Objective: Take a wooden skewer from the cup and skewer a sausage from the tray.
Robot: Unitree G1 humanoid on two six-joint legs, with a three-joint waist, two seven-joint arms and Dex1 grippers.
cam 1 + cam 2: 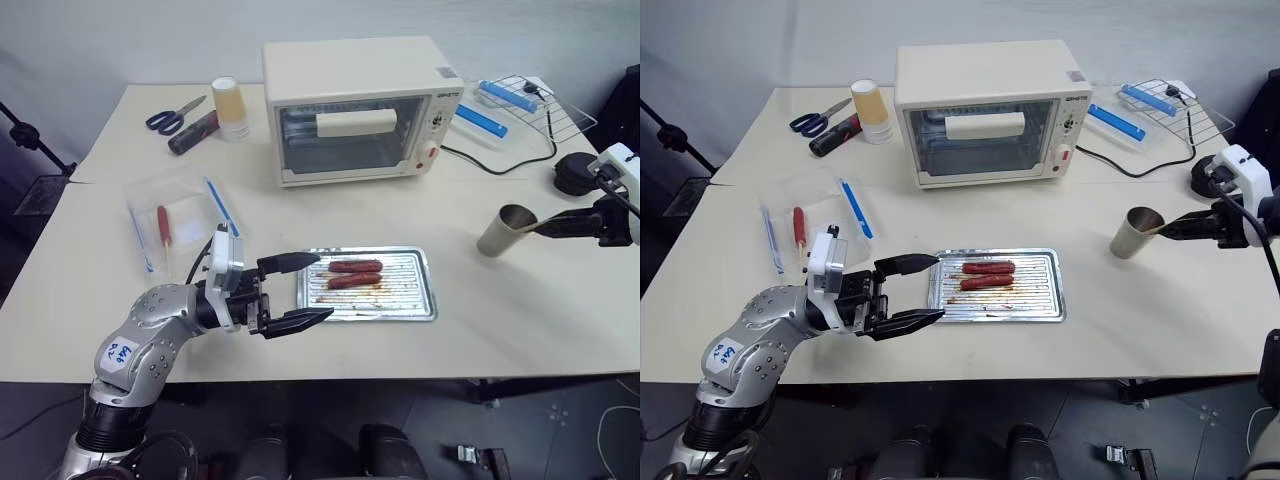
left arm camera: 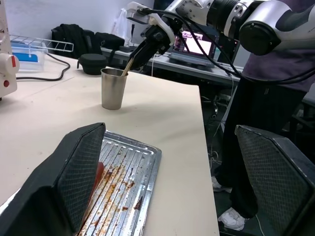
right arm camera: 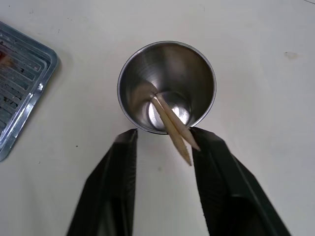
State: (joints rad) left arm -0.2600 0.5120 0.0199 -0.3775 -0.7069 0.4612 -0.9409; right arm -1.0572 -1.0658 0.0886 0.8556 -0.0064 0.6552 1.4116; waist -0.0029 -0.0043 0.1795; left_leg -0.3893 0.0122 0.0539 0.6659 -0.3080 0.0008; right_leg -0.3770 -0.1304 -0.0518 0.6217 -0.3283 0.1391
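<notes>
The cup [image 1: 505,230] stands at the right of the table, and two wooden skewers [image 3: 174,125] lean out over its near rim. My right gripper [image 3: 162,147] is at that rim, its fingers a little apart. The skewer tips rest against the inner side of one finger [image 3: 216,167], and nothing is pinched. The silver tray [image 1: 415,300] lies at the table's middle front with two sausages [image 1: 355,273] side by side on its ribbed floor. At the tray's left end, my left gripper [image 1: 322,286] is open wide and holds nothing.
A cream toaster oven [image 1: 355,110] stands at the back with its cable running right. Left of it are stacked orange-tan cups [image 1: 229,108] and scissors [image 1: 170,117]. A clear bag of utensils [image 1: 180,222] lies left of the tray. A clear box with blue clips [image 1: 490,115] and a wire rack [image 1: 560,110] sit back right.
</notes>
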